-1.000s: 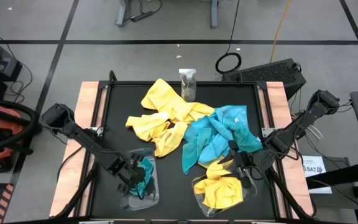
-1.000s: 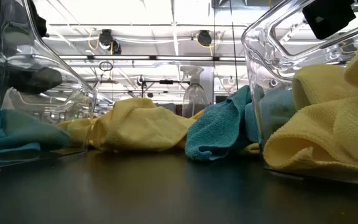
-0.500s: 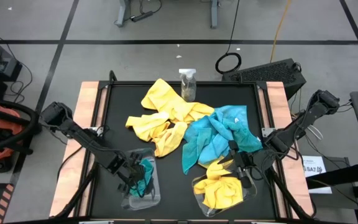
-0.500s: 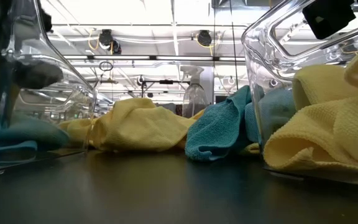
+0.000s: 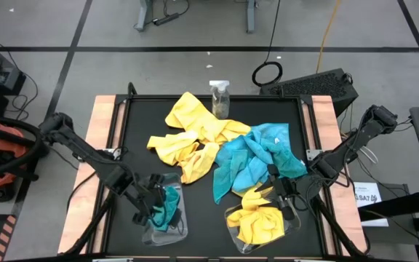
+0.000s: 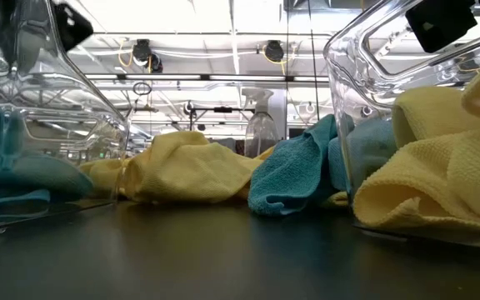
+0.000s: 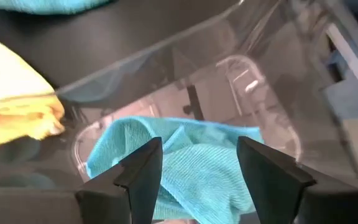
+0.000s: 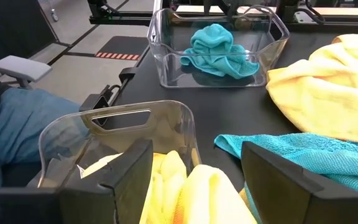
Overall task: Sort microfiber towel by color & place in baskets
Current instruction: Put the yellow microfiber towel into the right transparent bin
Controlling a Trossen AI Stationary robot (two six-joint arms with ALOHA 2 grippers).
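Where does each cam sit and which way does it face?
High: overhead, straight down; both arms, towel pile.
Low: tabletop level, looking across into the room; yellow towels in the right basket; no arm clearly seen.
Left wrist: over the left basket, on its turquoise towel; own open fingers.
Right wrist: faces across the table; own open fingers.
Shared: right wrist also sees that turquoise towel.
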